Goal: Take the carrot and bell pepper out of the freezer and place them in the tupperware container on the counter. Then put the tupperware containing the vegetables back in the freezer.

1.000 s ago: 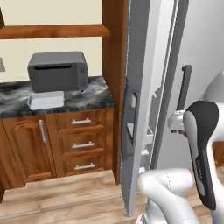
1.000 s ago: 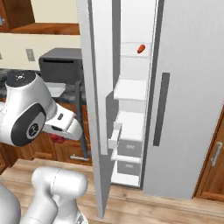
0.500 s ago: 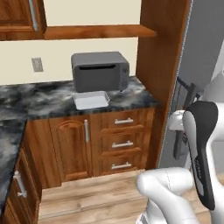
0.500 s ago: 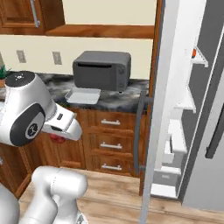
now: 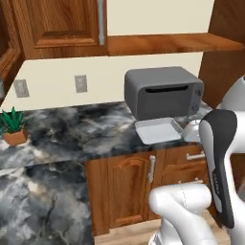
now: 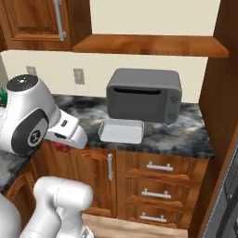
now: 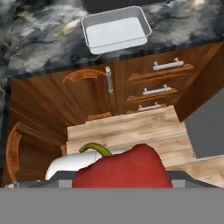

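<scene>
The dark-red bell pepper (image 7: 120, 168) with its green stem sits close under the hand camera, and my gripper (image 6: 62, 142) is shut on it; the pepper hides the fingertips. A red sliver of the pepper (image 6: 60, 147) peeks out below the hand, which hangs in front of the cabinets, left of and lower than the tupperware container (image 6: 121, 131). The light-grey container (image 5: 158, 130) (image 7: 114, 29) lies empty on the marbled counter (image 5: 72, 129) (image 6: 183, 132), just in front of the toaster oven. The carrot is out of view.
A dark grey toaster oven (image 5: 162, 91) (image 6: 143, 95) stands behind the container. A potted plant (image 5: 14, 127) sits at the counter's far left. Wooden drawers (image 6: 158, 186) lie below, a wall shelf (image 5: 167, 44) above. A grey fridge door edge (image 6: 228, 195) shows at lower right.
The whole picture has swung from the open freezer to the counter, so the base has turned. The pepper stays in my gripper; the container and toaster oven now sit centrally.
</scene>
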